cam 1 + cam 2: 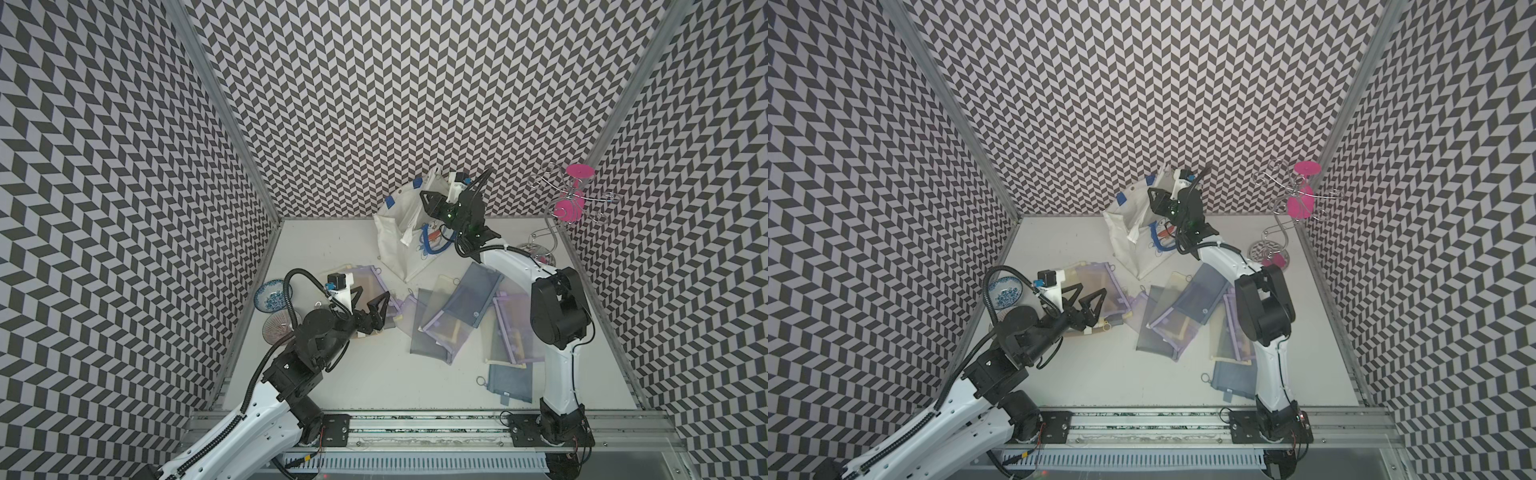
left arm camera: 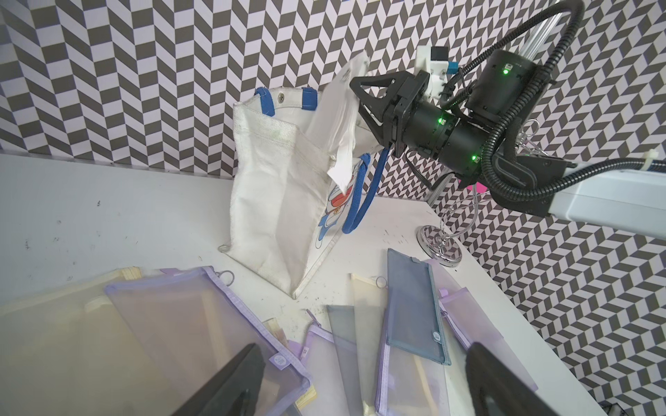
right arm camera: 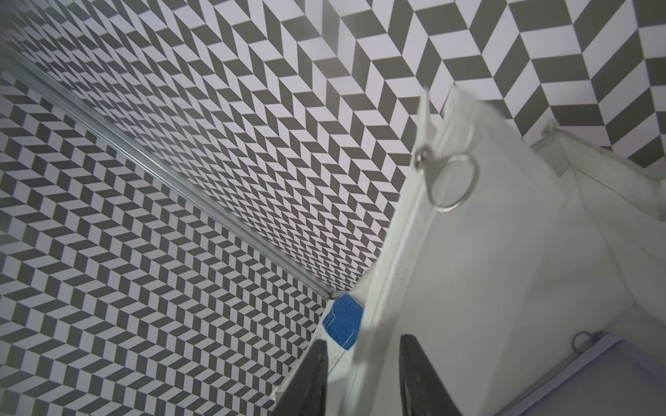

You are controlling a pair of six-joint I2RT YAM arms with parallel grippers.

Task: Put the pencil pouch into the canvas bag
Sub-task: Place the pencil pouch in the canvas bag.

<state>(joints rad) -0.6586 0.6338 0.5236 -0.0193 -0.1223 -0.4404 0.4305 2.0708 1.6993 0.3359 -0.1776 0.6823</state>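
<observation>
The white pencil pouch (image 2: 335, 119) lay between the right gripper's (image 2: 356, 94) 2 fingers, which stood slightly apart, not pinching it. It slanted steeply at the canvas bag's (image 2: 266, 187) open mouth, upper end sticking out. The left gripper (image 2: 364, 347) hung spread wide over loose mesh pouches (image 2: 201, 324).

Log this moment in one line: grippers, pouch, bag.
right gripper: fingers apart either side of flat white zip pencil pouch at mouth of cream blue-handled canvas bag | left gripper: open over purple-trimmed mesh pouches
</observation>
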